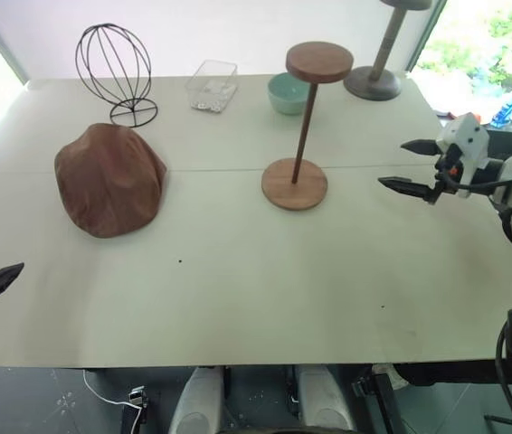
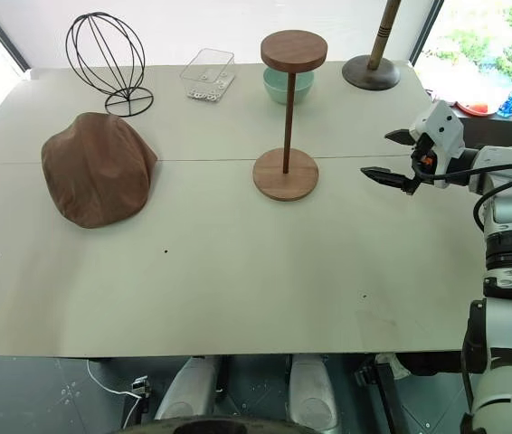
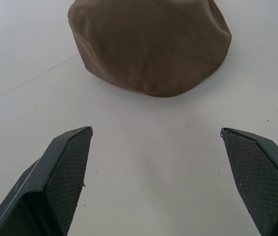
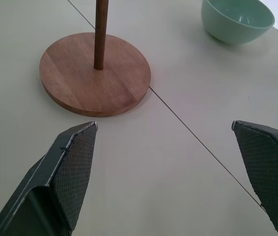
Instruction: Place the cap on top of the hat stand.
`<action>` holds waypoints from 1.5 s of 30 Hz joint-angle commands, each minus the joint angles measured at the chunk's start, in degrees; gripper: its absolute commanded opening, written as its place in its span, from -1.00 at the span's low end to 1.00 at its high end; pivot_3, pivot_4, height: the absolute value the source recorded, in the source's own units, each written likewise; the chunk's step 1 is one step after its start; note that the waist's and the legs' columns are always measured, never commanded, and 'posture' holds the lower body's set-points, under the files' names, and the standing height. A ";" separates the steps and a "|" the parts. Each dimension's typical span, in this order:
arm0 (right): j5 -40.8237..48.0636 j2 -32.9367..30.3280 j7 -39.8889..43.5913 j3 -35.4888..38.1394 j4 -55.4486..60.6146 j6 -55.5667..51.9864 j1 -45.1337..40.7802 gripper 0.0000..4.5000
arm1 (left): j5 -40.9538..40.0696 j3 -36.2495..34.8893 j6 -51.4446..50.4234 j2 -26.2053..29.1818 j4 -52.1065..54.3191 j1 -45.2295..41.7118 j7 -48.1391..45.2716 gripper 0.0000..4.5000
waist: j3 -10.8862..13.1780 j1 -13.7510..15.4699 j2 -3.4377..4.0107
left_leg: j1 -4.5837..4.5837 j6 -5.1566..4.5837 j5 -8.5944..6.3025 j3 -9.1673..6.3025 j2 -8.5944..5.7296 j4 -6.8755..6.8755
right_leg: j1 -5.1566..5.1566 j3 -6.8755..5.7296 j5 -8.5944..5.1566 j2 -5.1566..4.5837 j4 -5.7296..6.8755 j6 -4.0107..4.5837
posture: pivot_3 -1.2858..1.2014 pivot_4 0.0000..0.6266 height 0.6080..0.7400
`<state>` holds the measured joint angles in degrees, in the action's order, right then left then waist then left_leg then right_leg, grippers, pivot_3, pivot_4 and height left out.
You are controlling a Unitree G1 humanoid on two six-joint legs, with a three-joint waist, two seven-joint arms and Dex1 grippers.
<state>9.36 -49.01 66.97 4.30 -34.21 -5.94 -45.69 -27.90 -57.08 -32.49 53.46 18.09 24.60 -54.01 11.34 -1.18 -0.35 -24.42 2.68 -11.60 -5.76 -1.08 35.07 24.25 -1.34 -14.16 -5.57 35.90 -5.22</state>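
Note:
The reddish-brown cap (image 1: 111, 178) lies flat on the left part of the pale table (image 1: 238, 271). In the left wrist view the cap (image 3: 149, 44) rests a short way ahead of my open left gripper (image 3: 156, 130), which hovers at the table's left edge with nothing between its fingers. The wooden hat stand (image 1: 303, 127) rises upright near the table's middle, its top disc (image 1: 319, 61) bare. My right gripper (image 1: 392, 164) is open and empty to the right of the stand's base (image 4: 95, 73), pointing toward it.
Along the far edge stand a black wire head form (image 1: 114, 68), a clear plastic box (image 1: 212, 84), a green bowl (image 1: 285, 93) just behind the hat stand, and a grey pedestal stand (image 1: 378, 77). Bare tabletop lies between cap and stand.

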 commanded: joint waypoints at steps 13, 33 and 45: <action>2.34 -0.54 1.55 1.42 1.34 -1.83 -2.66 1.00 | -0.15 2.80 -0.51 2.88 -0.48 -6.87 -0.56 0.94 | -0.01 0.01 -0.02 | 0.33 -0.01 0.01 1.01 0.23 0.06 | 0.04 0.70 0.03 0.04 0.24 -0.06 | 0.03 -0.52 1.00; 24.07 -4.26 0.94 1.72 49.74 -47.96 -3.74 1.00 | 29.83 43.43 16.07 9.25 1.07 -26.32 12.17 0.94 | -0.02 0.19 -0.05 | 0.60 -0.01 0.01 1.32 0.77 0.07 | 0.08 1.05 0.21 0.59 0.37 0.09 | 0.03 -0.52 1.00; 29.88 -0.96 -11.00 3.62 54.81 -53.34 -1.67 1.00 | 52.70 62.98 15.99 3.04 -9.20 -39.97 25.03 0.94 | -0.04 0.37 -0.20 | 0.61 -0.03 0.02 1.40 0.82 0.22 | 0.08 1.13 0.38 0.69 0.41 0.04 | 0.03 -0.52 1.00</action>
<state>38.16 -50.03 57.12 5.54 19.02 -59.52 -46.60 21.99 5.07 -17.56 57.09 8.79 -14.57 -30.54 11.30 -0.81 -0.55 -23.81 2.65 -11.58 -4.35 -0.26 35.29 24.32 -0.20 -13.71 -4.87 36.31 -5.29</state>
